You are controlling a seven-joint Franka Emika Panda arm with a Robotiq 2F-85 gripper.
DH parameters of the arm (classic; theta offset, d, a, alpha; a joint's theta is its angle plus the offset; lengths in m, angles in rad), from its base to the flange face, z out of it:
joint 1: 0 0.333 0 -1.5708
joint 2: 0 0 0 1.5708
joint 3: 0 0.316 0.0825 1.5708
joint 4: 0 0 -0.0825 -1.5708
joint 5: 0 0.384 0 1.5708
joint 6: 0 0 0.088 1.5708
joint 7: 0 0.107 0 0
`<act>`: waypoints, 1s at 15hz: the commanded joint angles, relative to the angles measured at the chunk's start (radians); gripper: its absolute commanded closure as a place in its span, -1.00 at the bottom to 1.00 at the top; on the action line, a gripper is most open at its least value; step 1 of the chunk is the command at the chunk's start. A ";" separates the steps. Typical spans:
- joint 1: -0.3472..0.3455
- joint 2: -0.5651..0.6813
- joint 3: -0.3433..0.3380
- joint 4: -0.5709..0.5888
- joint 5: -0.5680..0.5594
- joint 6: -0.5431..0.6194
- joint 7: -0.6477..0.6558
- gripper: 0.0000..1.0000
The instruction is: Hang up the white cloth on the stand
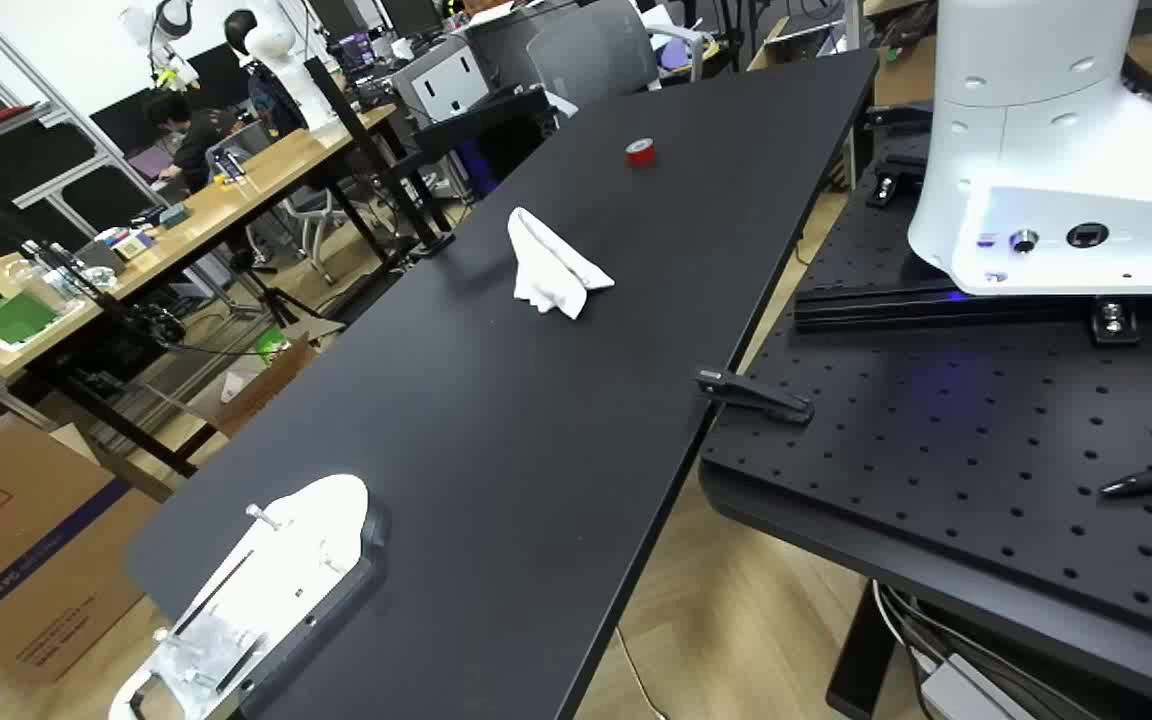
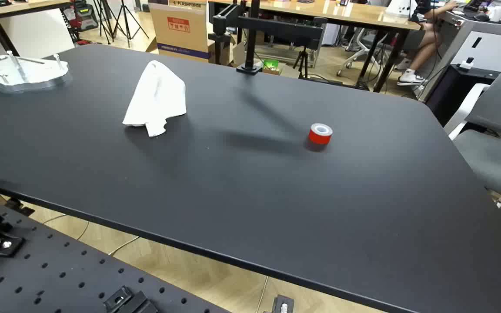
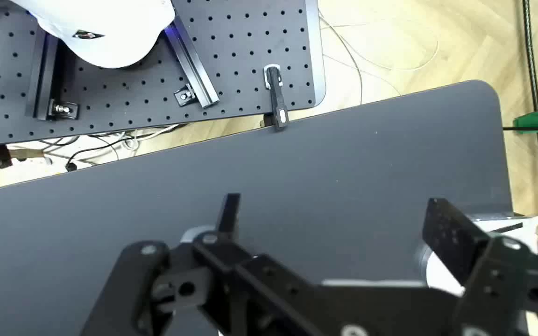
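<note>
the gripper (image 3: 336,205) has its fingers (image 3: 451,238) wide apart. in both exterior views the white cloth (image 2: 159,95) sits peaked on the black table (image 2: 276,195), between a red tape roll (image 2: 319,137) and a white pegged piece (image 1: 271,580).

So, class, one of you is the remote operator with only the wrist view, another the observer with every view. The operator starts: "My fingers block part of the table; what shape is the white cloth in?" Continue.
Observer: The white cloth rises to a peak; whether anything props it up, I can't tell.
Operator: What else is on the black table?
Observer: A roll of red tape stands there, apart from the cloth.
Operator: Is the white slotted board at my view's right flat on top?
Observer: No, pegs stick up from it in both exterior views.
</note>
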 commanded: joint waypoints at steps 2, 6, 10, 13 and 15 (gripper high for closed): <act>-0.031 -0.004 0.020 0.003 0.012 -0.007 -0.018 -1.00; -0.031 -0.005 0.020 0.003 0.012 -0.007 -0.019 -1.00; -0.031 -0.005 0.020 0.003 0.012 -0.007 -0.019 -1.00; -0.062 0.019 0.032 0.004 0.004 0.027 0.011 -1.00; -0.101 0.063 0.048 0.004 -0.008 0.100 0.031 -1.00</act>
